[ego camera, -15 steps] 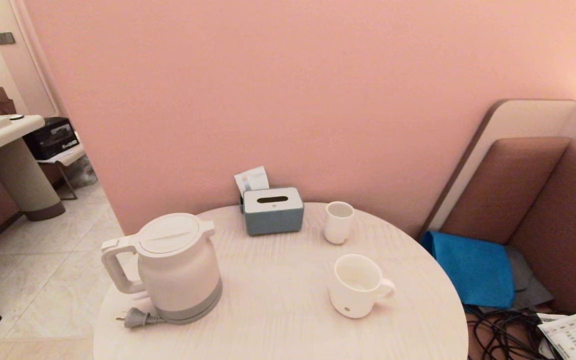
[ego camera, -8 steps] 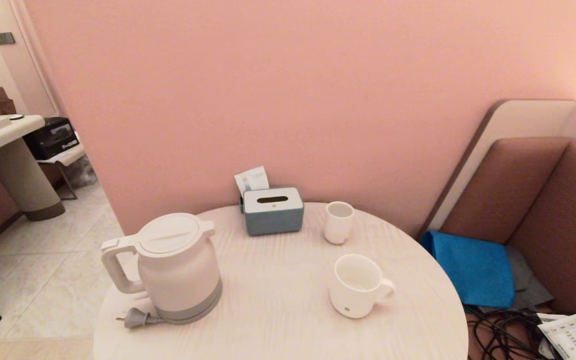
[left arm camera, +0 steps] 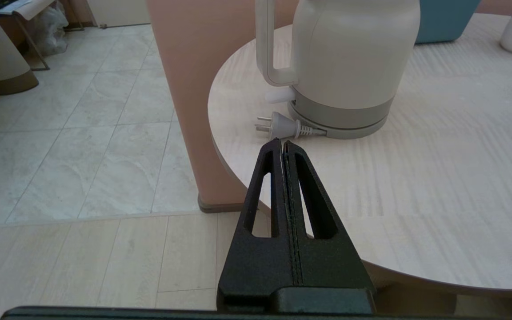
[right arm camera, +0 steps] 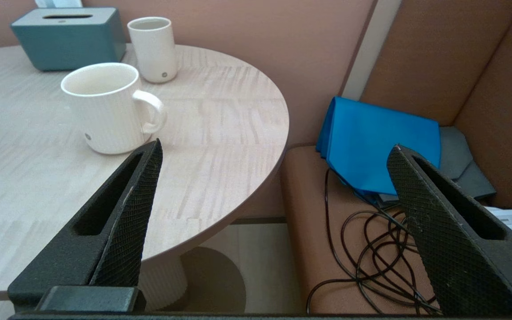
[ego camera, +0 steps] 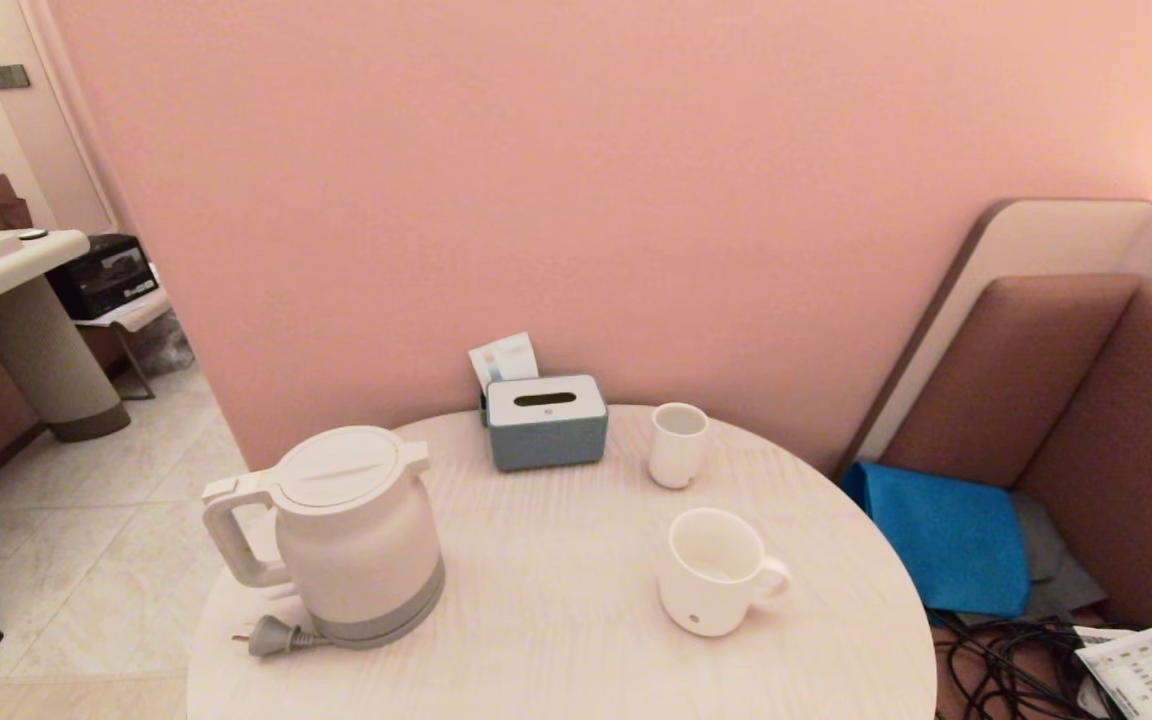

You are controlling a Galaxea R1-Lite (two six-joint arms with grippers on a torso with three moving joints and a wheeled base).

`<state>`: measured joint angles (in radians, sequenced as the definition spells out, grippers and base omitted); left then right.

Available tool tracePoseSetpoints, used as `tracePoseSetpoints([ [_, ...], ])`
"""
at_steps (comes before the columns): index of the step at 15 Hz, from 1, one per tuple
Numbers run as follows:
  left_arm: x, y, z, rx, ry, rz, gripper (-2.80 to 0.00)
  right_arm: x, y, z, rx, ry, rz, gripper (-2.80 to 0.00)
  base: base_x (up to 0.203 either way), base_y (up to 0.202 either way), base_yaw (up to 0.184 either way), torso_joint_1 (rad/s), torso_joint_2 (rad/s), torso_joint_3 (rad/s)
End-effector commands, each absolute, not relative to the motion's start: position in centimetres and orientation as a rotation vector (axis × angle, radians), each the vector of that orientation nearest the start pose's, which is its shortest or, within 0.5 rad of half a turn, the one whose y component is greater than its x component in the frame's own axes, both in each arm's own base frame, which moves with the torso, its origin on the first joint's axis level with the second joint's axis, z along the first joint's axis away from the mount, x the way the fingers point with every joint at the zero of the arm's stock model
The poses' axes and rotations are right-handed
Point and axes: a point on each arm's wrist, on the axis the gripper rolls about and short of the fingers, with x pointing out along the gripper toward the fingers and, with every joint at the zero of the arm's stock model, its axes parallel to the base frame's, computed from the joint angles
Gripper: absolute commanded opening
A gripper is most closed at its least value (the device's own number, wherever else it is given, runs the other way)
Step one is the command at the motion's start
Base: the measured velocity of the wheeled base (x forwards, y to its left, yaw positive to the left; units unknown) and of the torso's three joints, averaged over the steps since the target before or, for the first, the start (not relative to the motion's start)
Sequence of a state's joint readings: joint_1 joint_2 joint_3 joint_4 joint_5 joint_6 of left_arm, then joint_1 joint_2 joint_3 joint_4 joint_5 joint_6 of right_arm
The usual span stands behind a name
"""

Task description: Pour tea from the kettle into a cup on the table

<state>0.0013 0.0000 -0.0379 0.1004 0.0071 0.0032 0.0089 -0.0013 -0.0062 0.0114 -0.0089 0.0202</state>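
At the left of the round table [ego camera: 556, 640], the white electric kettle [ego camera: 351, 535] is seen standing upright on its grey base, lid shut, with its loop handle turned toward the table's left edge. A grey power plug [ego camera: 271, 635] is laid on the tabletop just beside the base, on the handle side. In the left wrist view, the left gripper [left arm camera: 282, 144] is held off the near-left edge of the table, its two black fingers pressed together with nothing between them; its tips are pointed toward the plug and the kettle, and neither is touched.

Toward the back of the table, near the pink wall, a blue-grey tissue box [ego camera: 546, 422] is placed, and a small handleless white cup [ego camera: 678, 445] is set just to its right. Nearer the front, the wide white mug [ego camera: 716, 572] is found upright on the right half of the table, well apart from the kettle, its handle turned to the right and a small dot visible low on its side.

In the right wrist view, the right gripper [right arm camera: 276, 149] is held off the table's right edge with its fingers spread wide and nothing between them. Beyond it, a blue folded cloth [ego camera: 946, 535] and a coil of black cables [right arm camera: 371, 249] are seen on the brown bench seat.
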Motion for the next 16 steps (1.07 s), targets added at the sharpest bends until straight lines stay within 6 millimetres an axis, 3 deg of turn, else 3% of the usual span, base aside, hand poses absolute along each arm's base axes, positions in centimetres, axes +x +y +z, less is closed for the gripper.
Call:
tracePoseSetpoints([
  [1, -2.6, 0.01, 7.57, 0.003, 0.063, 0.009, -2.8, -2.33, -0.04, 7.59, 0.02, 0.006, 0.0, 0.0, 0.0, 0.0, 0.0, 0.0, 0.0, 0.0],
  [16, -2.6, 0.01, 7.55, 0.003, 0.064, 0.009, -2.8, -2.33, -0.04, 7.61, 0.021, 0.005, 0.0, 0.0, 0.0, 0.0, 0.0, 0.0, 0.0, 0.0],
])
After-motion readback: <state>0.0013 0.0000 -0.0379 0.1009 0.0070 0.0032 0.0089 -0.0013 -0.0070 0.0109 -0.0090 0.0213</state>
